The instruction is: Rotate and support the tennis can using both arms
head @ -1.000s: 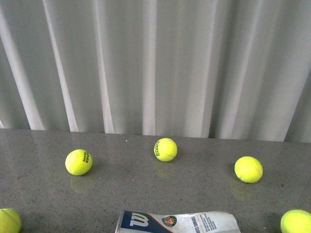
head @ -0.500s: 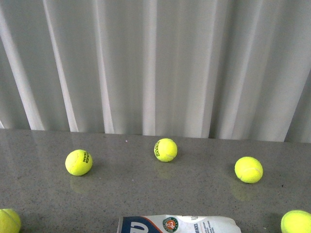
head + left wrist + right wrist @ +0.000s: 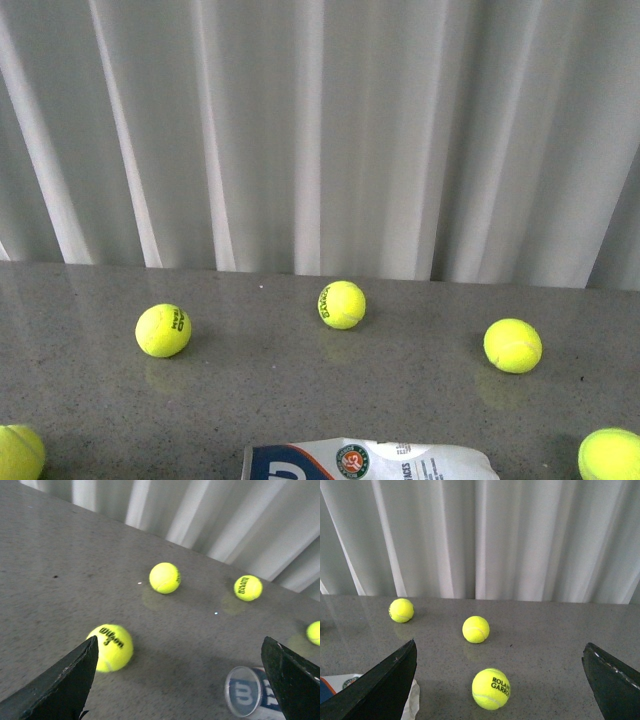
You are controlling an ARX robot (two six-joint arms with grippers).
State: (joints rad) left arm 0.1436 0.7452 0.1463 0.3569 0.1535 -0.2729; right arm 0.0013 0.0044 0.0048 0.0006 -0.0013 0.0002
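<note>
The tennis can (image 3: 370,462) lies on its side at the near edge of the grey table (image 3: 300,390), its label showing the round emblem and a part of the navy band. In the left wrist view its clear lid end with the W logo (image 3: 245,698) faces the camera. My left gripper (image 3: 179,672) is open and empty, with the can just inside one finger (image 3: 292,680) and not touching it. My right gripper (image 3: 500,672) is open and empty above a tennis ball (image 3: 491,689). One end of the can (image 3: 340,682) shows beside a right finger (image 3: 385,685). Neither arm shows in the front view.
Several yellow-green tennis balls lie around the can: three in a row behind it (image 3: 163,330), (image 3: 342,305), (image 3: 513,346), one at each near corner (image 3: 18,452), (image 3: 608,455). A white curtain (image 3: 320,130) hangs behind the table's far edge.
The can has rolled on the spot: the W logo has turned partly out of the front view and the emblem and small print have come up. The balls have not moved.
</note>
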